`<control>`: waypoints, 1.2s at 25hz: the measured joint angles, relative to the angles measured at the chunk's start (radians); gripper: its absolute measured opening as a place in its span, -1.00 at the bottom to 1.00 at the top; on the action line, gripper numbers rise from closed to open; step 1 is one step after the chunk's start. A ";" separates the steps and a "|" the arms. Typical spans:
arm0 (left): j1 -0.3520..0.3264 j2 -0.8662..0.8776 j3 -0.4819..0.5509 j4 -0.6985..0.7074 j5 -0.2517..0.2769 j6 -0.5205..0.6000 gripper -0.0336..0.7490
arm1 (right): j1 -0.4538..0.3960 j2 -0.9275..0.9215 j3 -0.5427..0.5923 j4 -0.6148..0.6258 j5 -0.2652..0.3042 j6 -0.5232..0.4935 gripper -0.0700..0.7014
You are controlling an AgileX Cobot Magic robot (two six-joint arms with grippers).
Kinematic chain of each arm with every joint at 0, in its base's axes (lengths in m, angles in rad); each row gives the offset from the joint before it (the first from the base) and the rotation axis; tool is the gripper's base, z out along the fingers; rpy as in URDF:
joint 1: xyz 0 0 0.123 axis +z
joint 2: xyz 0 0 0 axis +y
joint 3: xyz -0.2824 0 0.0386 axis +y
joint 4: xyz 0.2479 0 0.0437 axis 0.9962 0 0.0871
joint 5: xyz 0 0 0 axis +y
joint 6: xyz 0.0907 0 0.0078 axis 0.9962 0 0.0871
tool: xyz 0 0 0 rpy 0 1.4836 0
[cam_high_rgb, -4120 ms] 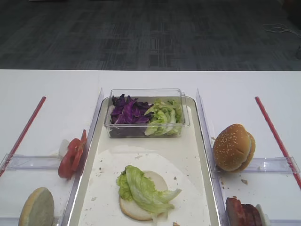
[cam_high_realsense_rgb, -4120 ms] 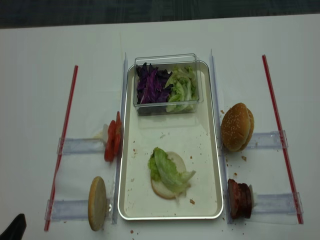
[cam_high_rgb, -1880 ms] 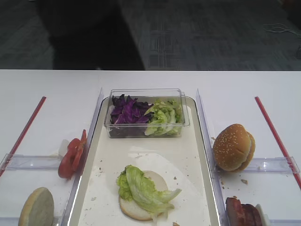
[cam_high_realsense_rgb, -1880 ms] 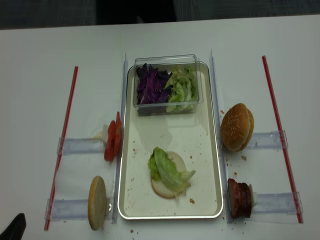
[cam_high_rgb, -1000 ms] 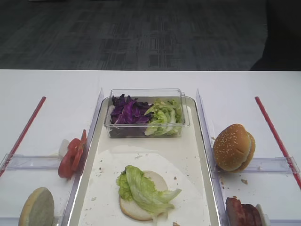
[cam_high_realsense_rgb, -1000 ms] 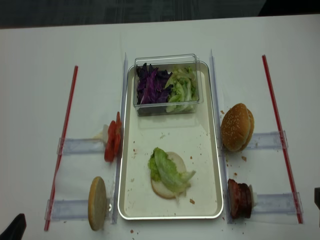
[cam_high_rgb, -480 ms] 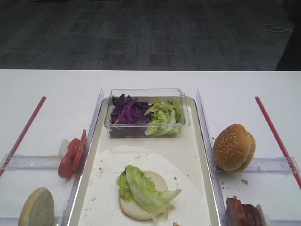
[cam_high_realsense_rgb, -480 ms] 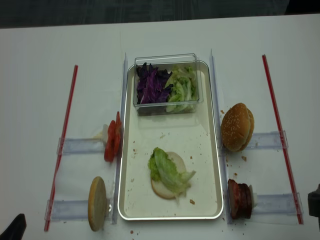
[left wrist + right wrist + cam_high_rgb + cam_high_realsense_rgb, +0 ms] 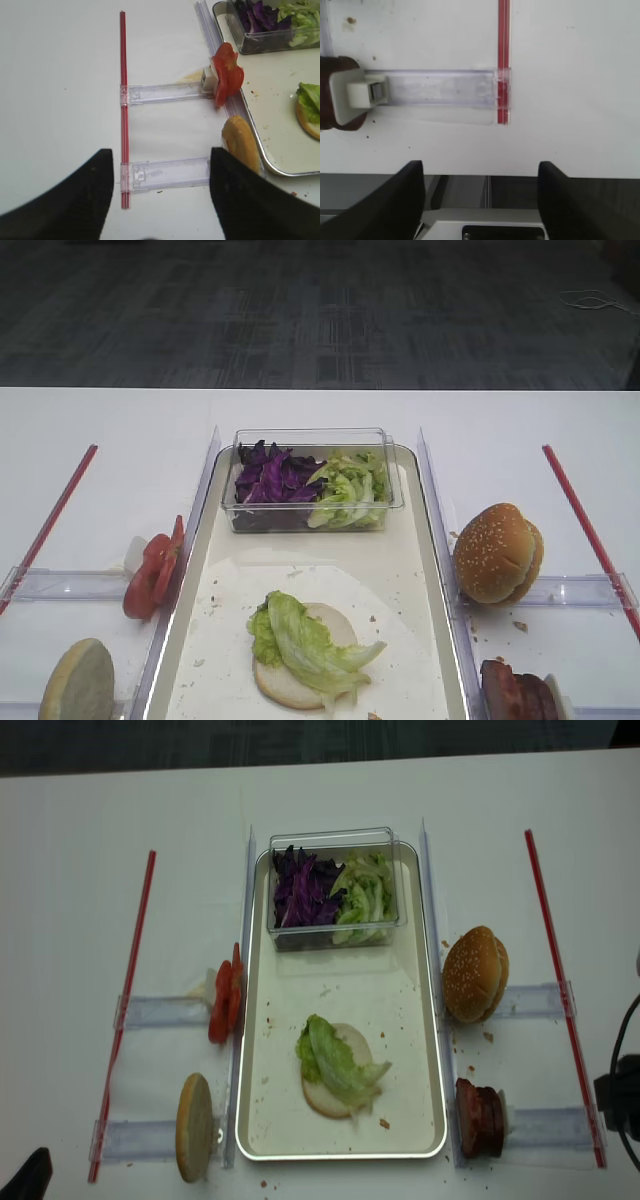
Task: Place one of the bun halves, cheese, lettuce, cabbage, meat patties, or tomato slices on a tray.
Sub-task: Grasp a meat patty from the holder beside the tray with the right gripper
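Observation:
The cream tray [image 9: 340, 982] lies mid-table with a flat bun base [image 9: 290, 685] on it, topped by a lettuce leaf [image 9: 305, 635]. At its far end a clear box [image 9: 310, 440] holds purple cabbage [image 9: 270, 478] and more lettuce [image 9: 348, 490]. Tomato slices [image 9: 152, 575] and a bun half [image 9: 78, 682] stand left of the tray. A sesame bun [image 9: 497, 552] and meat patties [image 9: 480, 1117] stand right of it. My right gripper [image 9: 480, 167] is open and empty, right of the patties [image 9: 332, 95]. My left gripper [image 9: 161, 152] is open, empty, left of the bun half [image 9: 242, 145].
Clear plastic holders [image 9: 432, 90] carry the side ingredients, bounded by red strips [image 9: 548, 930] on both outer sides. Clear rails [image 9: 430, 500] flank the tray. Part of my right arm [image 9: 620, 1095] shows at the right edge, and a dark piece of the left arm [image 9: 25, 1178] at the bottom left.
My right arm has come further into the overhead view from the right edge, toward the patties' holder. The food and tray have not moved.

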 joint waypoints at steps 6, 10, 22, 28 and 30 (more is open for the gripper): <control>0.000 0.000 0.000 0.000 0.000 0.000 0.18 | 0.000 0.083 -0.088 0.006 0.017 0.000 0.44; 0.000 0.000 0.000 0.000 0.000 0.000 0.18 | 0.000 0.143 -0.106 0.008 0.023 0.000 0.43; 0.000 0.000 0.000 0.000 0.000 0.000 0.18 | 0.000 0.210 -0.115 0.107 0.005 0.011 0.33; 0.000 0.000 0.000 0.000 0.000 0.000 0.18 | 0.069 0.245 -0.120 0.122 0.007 0.009 0.30; 0.000 0.000 0.000 0.000 0.000 0.000 0.18 | 0.114 0.255 -0.121 0.126 -0.003 0.022 0.30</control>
